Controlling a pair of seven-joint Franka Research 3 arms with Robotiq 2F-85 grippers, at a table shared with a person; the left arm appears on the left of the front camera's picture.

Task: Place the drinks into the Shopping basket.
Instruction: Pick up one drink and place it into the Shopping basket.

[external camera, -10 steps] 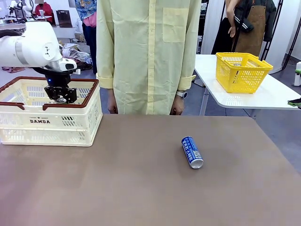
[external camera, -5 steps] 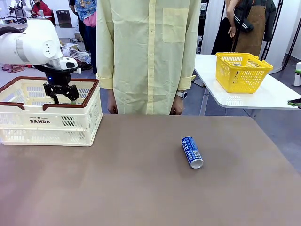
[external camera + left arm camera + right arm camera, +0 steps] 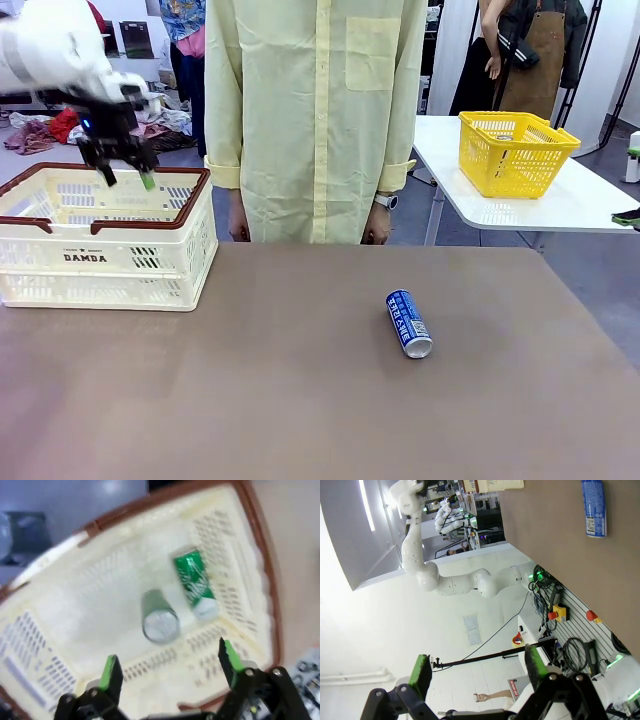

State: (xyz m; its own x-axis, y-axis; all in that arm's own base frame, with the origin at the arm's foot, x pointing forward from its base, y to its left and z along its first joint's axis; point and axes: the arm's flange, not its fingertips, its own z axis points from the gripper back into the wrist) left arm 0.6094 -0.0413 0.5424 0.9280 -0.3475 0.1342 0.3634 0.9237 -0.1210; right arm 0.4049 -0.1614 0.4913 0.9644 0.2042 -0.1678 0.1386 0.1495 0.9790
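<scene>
**Front view:** The white left arm reaches in high at the far left. The left gripper hangs above the cream-white slotted plastic shopping basket with its jaws apart and empty. The basket's near side reads "DAMDA". A blue slim drink can with white lettering lies on the brown table, right of centre.

**Left wrist view:** The left gripper is spread wide over the basket. Inside lies a green slim drink can with white lettering. Just beside it is a second can, silver top end-on, its body colour blurred.

**Right wrist view:** The right gripper is open with nothing between its jaws. The blue can is well apart.
</scene>
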